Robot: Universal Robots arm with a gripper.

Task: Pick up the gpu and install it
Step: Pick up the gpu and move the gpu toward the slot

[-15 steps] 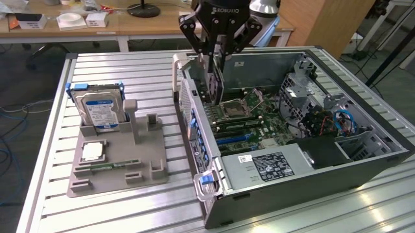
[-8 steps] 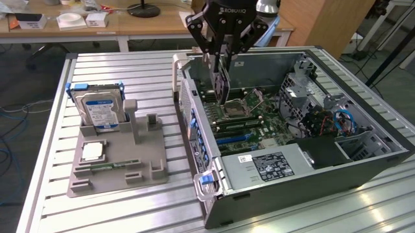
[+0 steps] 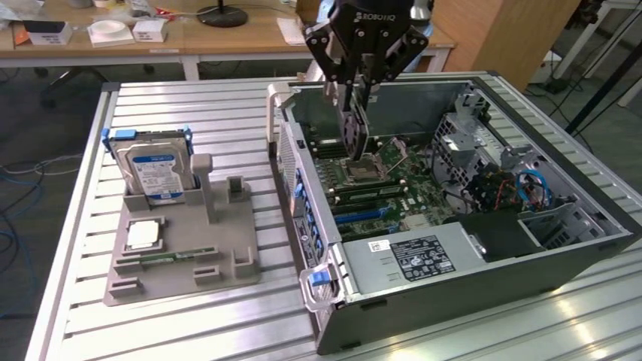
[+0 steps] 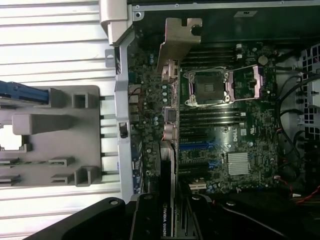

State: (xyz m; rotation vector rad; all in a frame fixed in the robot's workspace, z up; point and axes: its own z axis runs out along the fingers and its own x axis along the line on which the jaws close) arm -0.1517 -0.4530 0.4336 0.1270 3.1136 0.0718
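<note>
My gripper (image 3: 353,89) hangs over the open computer case (image 3: 561,256) and is shut on the gpu (image 3: 353,134), a dark thin card held on edge, its lower end well above the motherboard (image 3: 401,188) near the CPU socket (image 3: 361,173). In the wrist view the gpu (image 4: 169,150) runs edge-on away from the gripper (image 4: 170,220), its silvery end bracket (image 4: 177,42) at the far end, over the motherboard (image 4: 240,130) beside the CPU socket (image 4: 207,87). A black finger (image 4: 147,220) stands on each side of the card.
On the slatted metal table (image 3: 180,101), at the exterior view's left, a grey fixture (image 3: 216,259) holds an upright silver hard drive (image 3: 152,171), a square chip (image 3: 143,235) and a green memory stick (image 3: 165,257). Cables and a drive cage (image 3: 501,173) fill the case's right end.
</note>
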